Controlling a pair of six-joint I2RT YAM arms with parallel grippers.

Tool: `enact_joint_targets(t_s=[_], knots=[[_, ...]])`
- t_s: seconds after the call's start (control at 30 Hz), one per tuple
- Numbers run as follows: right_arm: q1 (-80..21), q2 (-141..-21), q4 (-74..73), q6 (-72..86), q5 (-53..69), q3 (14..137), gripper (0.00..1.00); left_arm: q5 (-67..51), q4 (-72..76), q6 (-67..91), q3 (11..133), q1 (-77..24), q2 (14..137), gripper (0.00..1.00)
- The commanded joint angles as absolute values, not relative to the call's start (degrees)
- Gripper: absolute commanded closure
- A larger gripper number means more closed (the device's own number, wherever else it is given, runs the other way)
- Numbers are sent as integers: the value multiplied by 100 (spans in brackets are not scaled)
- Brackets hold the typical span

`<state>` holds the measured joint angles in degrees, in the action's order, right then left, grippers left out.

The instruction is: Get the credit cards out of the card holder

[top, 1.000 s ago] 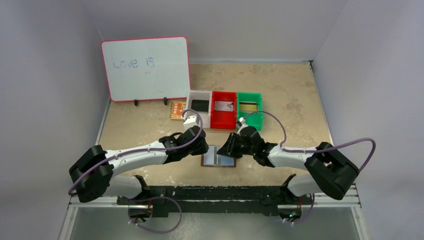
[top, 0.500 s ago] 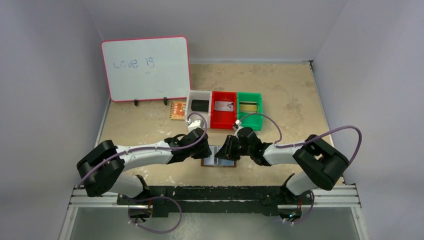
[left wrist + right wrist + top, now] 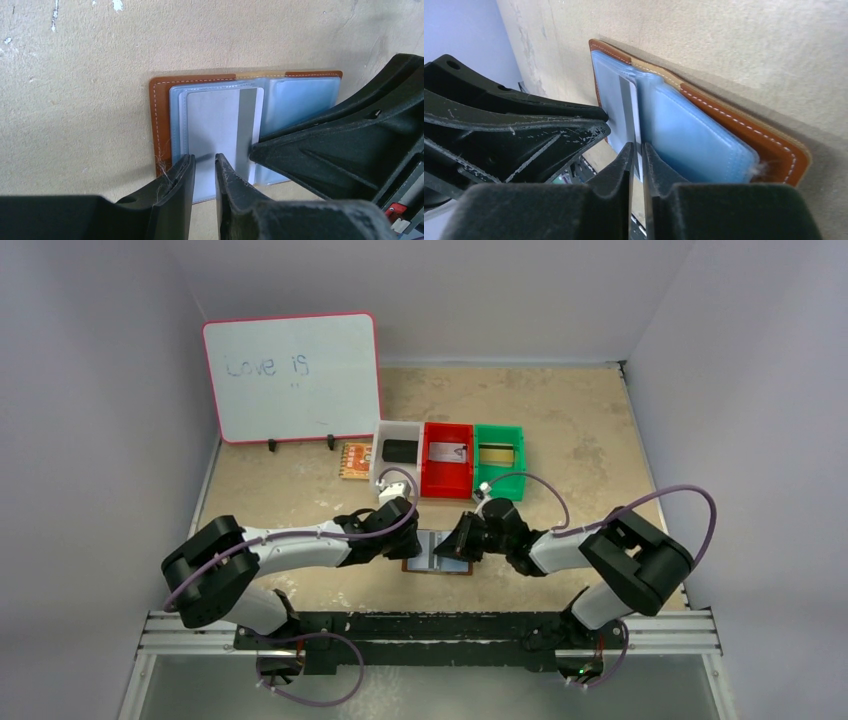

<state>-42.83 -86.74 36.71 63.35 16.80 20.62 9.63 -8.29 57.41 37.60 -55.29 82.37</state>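
The brown card holder (image 3: 432,551) lies open on the table between my two grippers, pale blue pocket panels up; it also shows in the left wrist view (image 3: 160,115) and the right wrist view (image 3: 744,130). A pale grey credit card (image 3: 215,120) with a dark stripe sits in the left pocket. My right gripper (image 3: 637,150) (image 3: 456,544) is closed on that card's edge (image 3: 631,100) at the holder's fold. My left gripper (image 3: 205,162) (image 3: 410,540) rests over the left pocket's near edge, jaws a narrow gap apart with nothing between them.
A white bin (image 3: 380,440), a red bin (image 3: 445,490) and a green bin (image 3: 500,480) stand in a row behind the holder. An orange spiral-bound notebook (image 3: 354,460) lies left of them. A whiteboard (image 3: 292,378) stands at the back left.
Both arms have drawn their elbows in toward the centre, and both grippers have stayed at the holder, the right one a little further over it.
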Motion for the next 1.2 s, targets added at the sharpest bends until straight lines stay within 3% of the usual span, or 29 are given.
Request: enact_joint_targets(t_s=[0.0,0.17,0.57,0.67,0.83,0.93,1.17], knots=[[-4131,-8755,4542,6655,2009,1816,89,1030,-1084,5624,3636,-5546,8420,79],[-4040,-8836,4854,6709,2146,1654,100,1167,-1166,5666,3552,-5546,8436,81],[-3868,-8659,5015,6675,2223,1310,100,1418,-1402,5679,3590,-5547,8520,82],[-3867,-8716,4935,6540,2358,1441,88,1336,-1309,5660,3578,-5547,8515,82],[-3867,-8956,4967,6361,2492,1697,82,1312,-1282,5658,3586,-5545,8525,84],[-3867,-9072,4938,6307,2496,1788,72,1318,-1291,5670,3574,-5547,8525,85],[-3868,-9407,5052,6304,2497,1811,70,1316,-1291,5678,3560,-5555,8517,87]])
